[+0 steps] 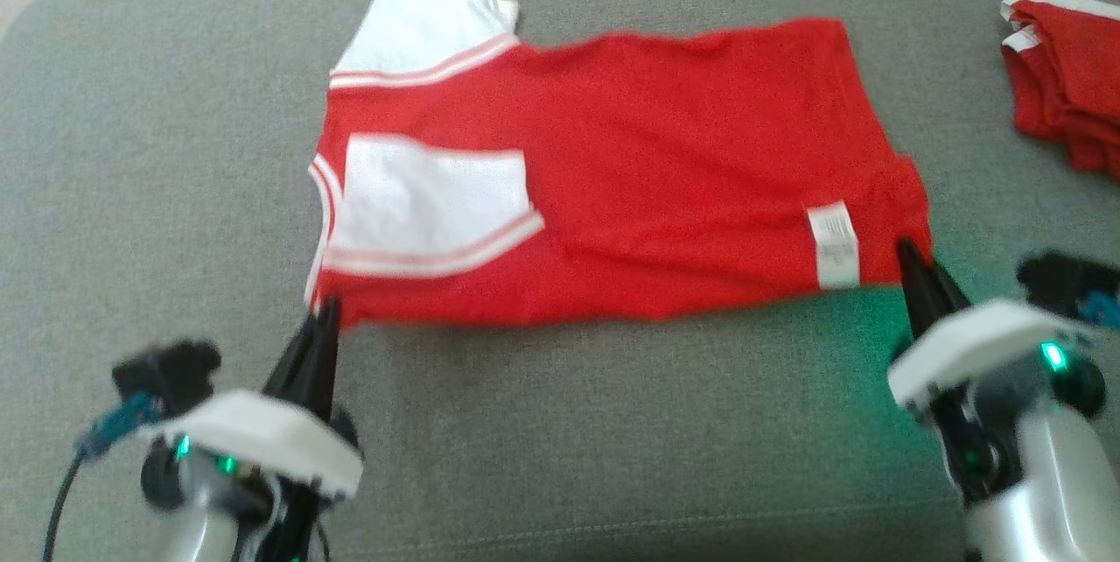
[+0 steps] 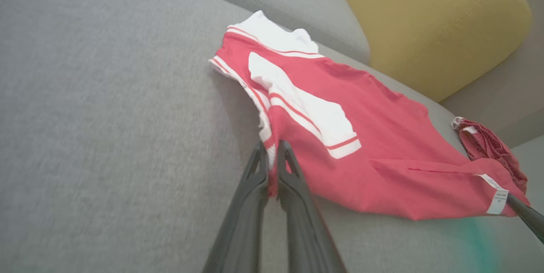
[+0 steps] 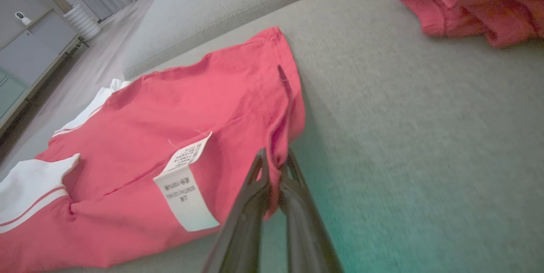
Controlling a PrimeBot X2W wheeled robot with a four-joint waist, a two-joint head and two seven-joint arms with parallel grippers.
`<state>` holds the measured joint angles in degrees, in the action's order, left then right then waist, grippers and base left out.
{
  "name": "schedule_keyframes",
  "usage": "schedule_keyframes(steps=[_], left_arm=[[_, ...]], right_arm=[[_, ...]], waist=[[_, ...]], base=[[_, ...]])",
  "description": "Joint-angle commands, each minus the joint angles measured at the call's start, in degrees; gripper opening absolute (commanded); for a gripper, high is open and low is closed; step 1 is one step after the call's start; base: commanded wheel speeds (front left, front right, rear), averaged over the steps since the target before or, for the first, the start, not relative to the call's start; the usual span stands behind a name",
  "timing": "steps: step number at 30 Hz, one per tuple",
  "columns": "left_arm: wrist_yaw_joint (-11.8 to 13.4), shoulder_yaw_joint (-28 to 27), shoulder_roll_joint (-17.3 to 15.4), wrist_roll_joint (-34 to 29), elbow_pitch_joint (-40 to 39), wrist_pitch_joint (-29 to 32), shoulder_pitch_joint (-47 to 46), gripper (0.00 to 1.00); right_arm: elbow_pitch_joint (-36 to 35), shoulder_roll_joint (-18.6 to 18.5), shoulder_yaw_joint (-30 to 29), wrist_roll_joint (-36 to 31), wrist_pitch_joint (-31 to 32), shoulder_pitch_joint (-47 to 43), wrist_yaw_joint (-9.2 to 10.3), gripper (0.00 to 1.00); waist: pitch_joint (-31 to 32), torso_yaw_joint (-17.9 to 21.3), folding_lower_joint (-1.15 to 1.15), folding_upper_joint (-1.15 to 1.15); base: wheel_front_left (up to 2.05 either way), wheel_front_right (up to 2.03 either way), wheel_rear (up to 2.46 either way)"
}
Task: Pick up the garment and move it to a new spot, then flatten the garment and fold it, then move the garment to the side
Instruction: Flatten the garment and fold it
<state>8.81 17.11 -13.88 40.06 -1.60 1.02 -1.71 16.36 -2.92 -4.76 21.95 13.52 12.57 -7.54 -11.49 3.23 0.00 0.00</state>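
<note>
Pinching the near-left corner of the red T-shirt with white, red-striped sleeves (image 1: 612,168), the left gripper (image 1: 325,310) has its two dark fingers pressed together on the fabric just beside the neckline trim. The shirt lies spread across the middle of the grey woven sofa cushion (image 1: 612,439), one sleeve turned in over the body and hem to the right. At the near-right hem corner the right gripper (image 1: 906,251) likewise clamps a fold of red cloth between closed fingers.

With both near corners held, this looks like the flattening step. The next move probably calls for drawing the two corners nearer the robot together, keeping the edge taut between them, then laying the shirt down and letting go. Uneven pull would skew the shirt.

A white rectangular care label (image 3: 185,188) hangs near the right gripper; its small print is too blurred to read. Further right, well apart, lies a bunched red-and-white garment (image 1: 1063,80).
</note>
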Motion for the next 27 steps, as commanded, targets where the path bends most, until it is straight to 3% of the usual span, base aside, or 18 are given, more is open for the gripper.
schedule_keyframes(steps=[1, 9, 18, 19, 20, 21, 22, 27], left_arm=[[0.75, -2.8, -1.53, 0.52, -3.19, 0.15, 0.08, 0.0], [2.42, -3.53, -1.61, 2.65, -5.45, 0.35, 9.37, 0.0], [2.5, -3.19, -1.69, 3.57, -2.97, 0.7, 12.21, 0.0], [2.5, -3.2, -1.78, 3.58, -2.82, 0.77, 12.12, 0.0], [2.52, -3.23, -1.9, 3.51, -2.72, 0.76, 12.03, 0.36], [2.58, -3.31, -2.01, 3.47, -2.67, 0.74, 11.96, 0.8], [2.67, -3.44, -2.18, 3.4, -2.69, 0.73, 11.89, 1.0], [3.15, -4.78, -5.02, 1.79, -4.2, 1.01, 10.01, 1.0]], right_arm=[[-4.31, -0.14, 0.42, -0.09, 0.71, -1.1, 0.05, 0.0], [-11.35, 0.01, -1.36, 0.39, 3.78, -11.18, 0.05, 0.0], [-9.3, 0.03, -1.06, 0.76, 2.83, -14.28, 0.05, 0.0], [-9.04, 0.03, -0.98, 0.66, 2.42, -14.15, 0.05, 0.29], [-8.8, 0.03, -0.83, 0.54, 2.02, -14.04, 0.05, 0.68], [-8.65, 0.03, -0.66, 0.5, 1.6, -13.98, 0.05, 1.0], [-8.55, 0.03, -0.6, 0.54, 1.16, -13.96, 0.05, 1.0], [-9.02, 0.03, -1.07, 0.68, -0.83, -13.59, 0.05, 1.0]], waist=[[0.09, 0.04, 0.0, 0.0], [0.9, 0.31, 0.0, 0.0], [1.48, 1.32, 0.0, 0.0], [1.44, 1.51, 0.0, 0.0], [1.39, 1.75, 0.0, 0.0], [1.33, 2.01, 0.0, 0.0], [1.23, 2.29, 0.0, 0.0], [-0.01, 3.61, 0.0, 0.0]], base=[[0.0, 0.0, 0.0], [0.0, 0.0, 0.0], [0.0, 0.0, 0.0], [0.0, 0.0, 0.0], [0.0, 0.0, 0.0], [0.0, 0.0, 0.0], [0.0, 0.0, 0.0], [0.0, 0.0, 0.0]])
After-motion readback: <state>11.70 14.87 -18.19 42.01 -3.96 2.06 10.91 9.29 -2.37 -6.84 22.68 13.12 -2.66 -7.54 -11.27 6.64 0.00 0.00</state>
